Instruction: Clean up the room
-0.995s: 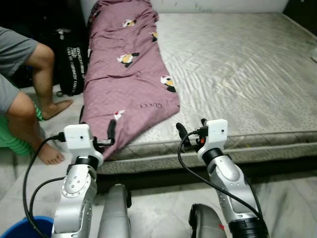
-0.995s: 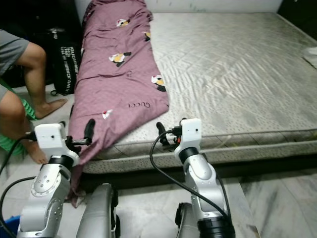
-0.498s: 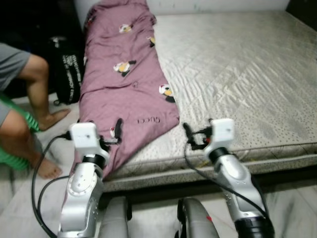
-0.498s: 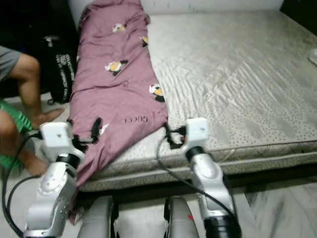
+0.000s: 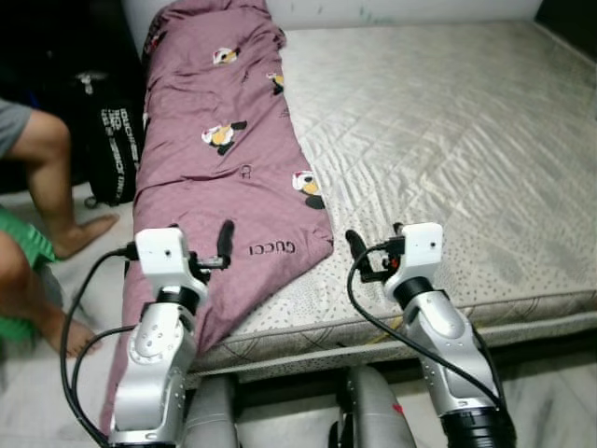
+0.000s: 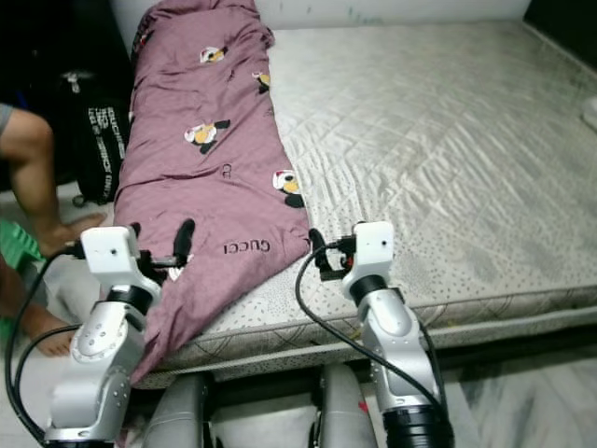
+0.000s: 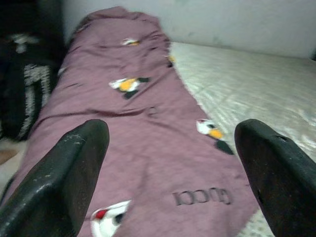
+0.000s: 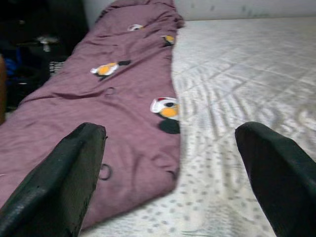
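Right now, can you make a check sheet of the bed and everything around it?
Surface: bare grey mattress, quilted.
Job's things: purple blanket with cartoon prints, spread along the mattress's left side, its near edge hanging off.
Clutter: black backpack on the floor beside the bed.
End effectors: left end effector open over the blanket; right end effector open over the mattress by the blanket's corner.
Cables: black cable looping along each arm.
Surroundings: a person's legs at the left; tiled floor.

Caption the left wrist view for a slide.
Open left gripper poised above the maroon blanket on the mattress.
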You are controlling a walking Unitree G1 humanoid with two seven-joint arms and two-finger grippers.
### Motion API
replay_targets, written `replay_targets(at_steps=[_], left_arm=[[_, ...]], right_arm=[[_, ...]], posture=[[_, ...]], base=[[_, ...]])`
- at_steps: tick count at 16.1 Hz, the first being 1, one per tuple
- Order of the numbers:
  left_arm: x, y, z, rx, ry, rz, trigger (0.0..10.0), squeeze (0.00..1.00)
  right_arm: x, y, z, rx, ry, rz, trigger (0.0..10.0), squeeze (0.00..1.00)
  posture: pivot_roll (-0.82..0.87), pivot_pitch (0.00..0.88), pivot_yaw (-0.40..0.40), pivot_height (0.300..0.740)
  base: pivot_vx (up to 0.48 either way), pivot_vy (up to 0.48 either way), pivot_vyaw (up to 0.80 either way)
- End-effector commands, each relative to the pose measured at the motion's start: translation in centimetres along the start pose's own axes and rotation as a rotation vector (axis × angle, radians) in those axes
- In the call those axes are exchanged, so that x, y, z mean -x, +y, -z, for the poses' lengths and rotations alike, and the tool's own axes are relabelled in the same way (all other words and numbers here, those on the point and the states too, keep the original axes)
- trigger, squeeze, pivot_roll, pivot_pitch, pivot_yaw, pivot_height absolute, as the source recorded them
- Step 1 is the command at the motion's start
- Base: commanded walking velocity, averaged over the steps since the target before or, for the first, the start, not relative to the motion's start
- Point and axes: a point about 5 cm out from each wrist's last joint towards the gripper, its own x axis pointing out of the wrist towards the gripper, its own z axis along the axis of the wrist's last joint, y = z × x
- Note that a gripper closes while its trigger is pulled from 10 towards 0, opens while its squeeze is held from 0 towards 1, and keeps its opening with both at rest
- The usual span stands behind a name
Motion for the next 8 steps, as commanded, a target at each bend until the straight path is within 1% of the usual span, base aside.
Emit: replay_targets(at_steps=[1,5,6,7,8], left_arm=[[0.2,1.1,0.7,0.007,0.046,-0.053,10.0,0.0],[-0.5,1.4,1.2,0.011,0.095,-0.072,10.0,0.0],[-0.8,1.7,1.5,0.0,0.121,-0.089,10.0,0.0],[-1.0,2.1,1.8,0.007,0.14,-0.115,10.0,0.0],[-1.3,2.3,1.8,0.015,0.141,-0.129,10.0,0.0]], right_arm=[[0.2,0.4,-0.2,-0.014,-0.003,-0.013,10.0,0.0],[0.9,0.2,-0.1,-0.019,0.009,-0.003,10.0,0.0],[1.1,0.1,-0.1,-0.023,0.012,0.001,10.0,0.0],[1.4,0.0,-0.1,-0.018,0.018,0.008,10.0,0.0],[1.8,-0.5,-0.2,-0.003,0.026,0.019,10.0,0.0]], posture=[[-0.03,0.082,0.001,0.586],[-0.05,0.103,0.004,0.551],[-0.05,0.106,0.006,0.551],[-0.06,0.113,0.008,0.551],[-0.07,0.118,0.008,0.551]], base=[[0.0,0.0,0.0],[0.0,0.0,0.0],[0.0,0.0,0.0],[0.0,0.0,0.0],[0.0,0.0,0.0]])
